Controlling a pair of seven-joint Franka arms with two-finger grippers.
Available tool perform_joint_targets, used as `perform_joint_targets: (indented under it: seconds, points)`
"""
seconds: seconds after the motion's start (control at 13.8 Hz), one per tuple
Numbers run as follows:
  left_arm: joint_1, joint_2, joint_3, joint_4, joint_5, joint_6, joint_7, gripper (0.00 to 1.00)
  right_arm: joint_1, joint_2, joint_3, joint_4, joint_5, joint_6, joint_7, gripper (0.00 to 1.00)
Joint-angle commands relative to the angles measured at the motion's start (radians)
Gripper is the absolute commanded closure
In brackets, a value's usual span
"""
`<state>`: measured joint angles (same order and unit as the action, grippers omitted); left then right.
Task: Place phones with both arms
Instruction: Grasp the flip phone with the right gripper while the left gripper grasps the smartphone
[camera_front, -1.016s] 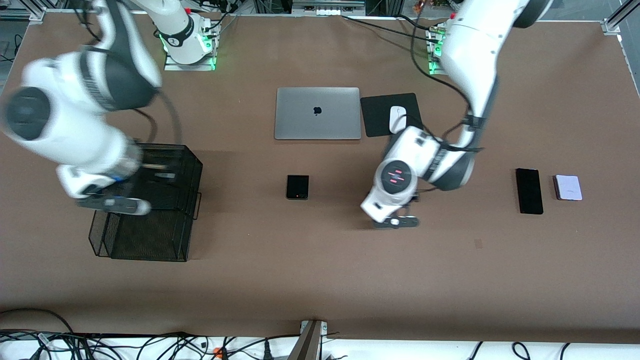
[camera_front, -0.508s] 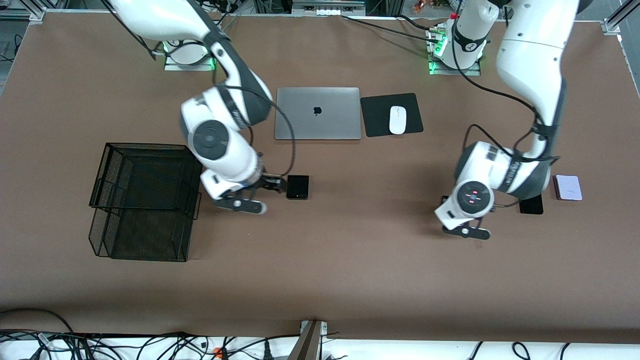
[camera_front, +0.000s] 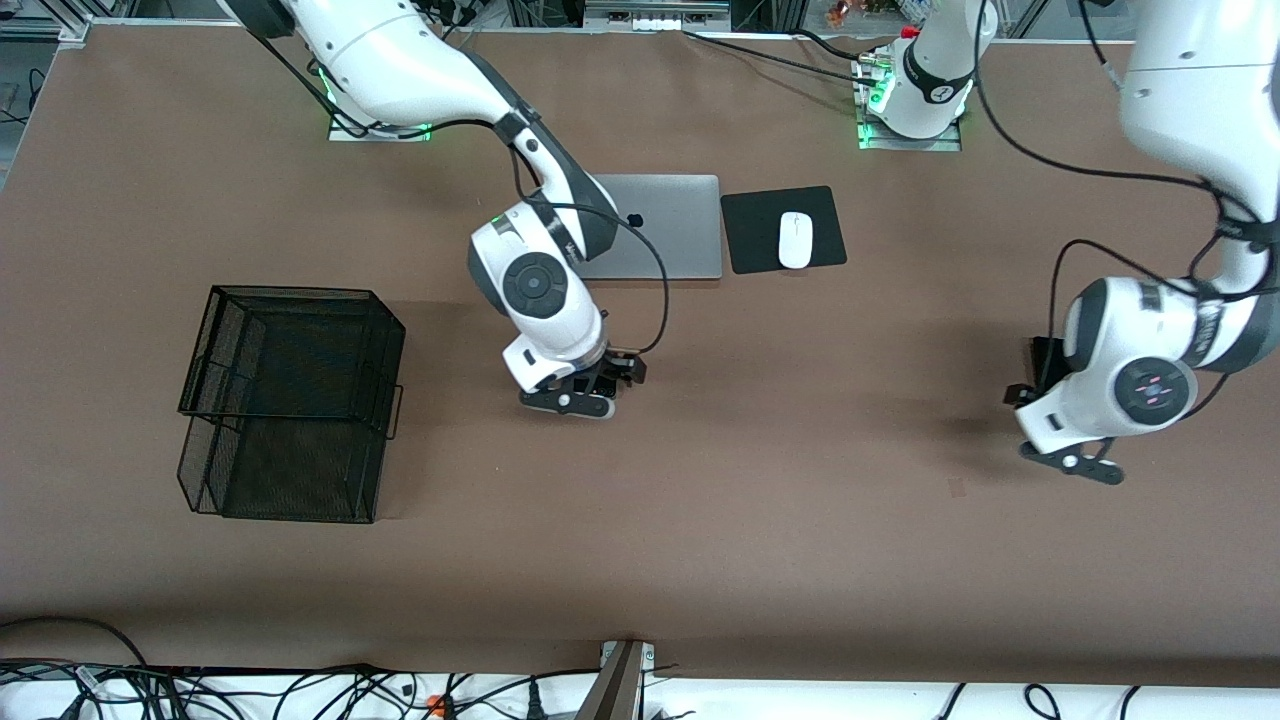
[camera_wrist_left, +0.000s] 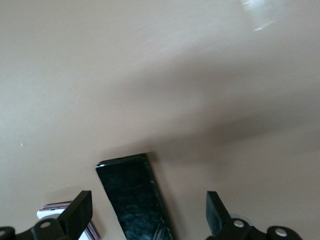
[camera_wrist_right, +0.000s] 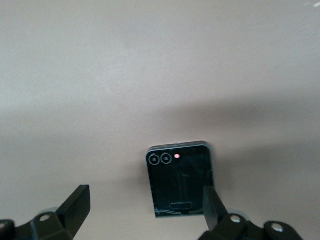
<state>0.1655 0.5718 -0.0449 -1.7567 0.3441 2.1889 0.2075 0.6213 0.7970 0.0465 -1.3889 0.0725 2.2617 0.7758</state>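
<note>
2 grippers hang with fingers spread, nothing grasped: right gripper (camera_front: 600, 385) over the small black flip phone (camera_wrist_right: 180, 179) beside the mesh tray (camera_front: 290, 400); left gripper (camera_front: 1050, 425) over the long black phone (camera_wrist_left: 134, 196), lavender phone (camera_wrist_left: 65, 212) beside it.

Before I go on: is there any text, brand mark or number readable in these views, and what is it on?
No readable words or numbers in any view.
Laptop: a dark logo on the lid, partly hidden by the right arm; no lettering.
Small black phone: no legible marking.
Long black phone: none visible.
</note>
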Motion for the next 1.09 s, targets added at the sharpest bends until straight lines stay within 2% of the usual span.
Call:
perform_joint_targets:
  seconds: [0.0,0.15,0.29,0.73,1.02]
  points:
    - [0.182,-0.061,-0.122,-0.170,-0.039,0.167,0.023,0.00,0.005,0.002,-0.013,-0.007,-0.028,0.007,0.000,0.00]
    - [0.335,-0.059,-0.220,-0.236,-0.040,0.264,0.021,0.00,0.008,0.004,-0.013,-0.025,-0.066,0.006,0.006,0.00]
    - [0.455,-0.055,-0.314,-0.259,-0.040,0.276,-0.008,0.00,0.011,0.011,-0.013,-0.038,-0.074,0.010,0.013,0.00]
    - [0.511,-0.055,-0.331,-0.309,-0.040,0.314,-0.120,0.00,0.026,0.045,-0.013,-0.048,-0.088,0.027,0.000,0.00]
    - [0.546,-0.047,-0.329,-0.343,-0.040,0.382,-0.123,0.00,0.031,0.054,-0.013,-0.064,-0.175,0.027,0.000,0.00]
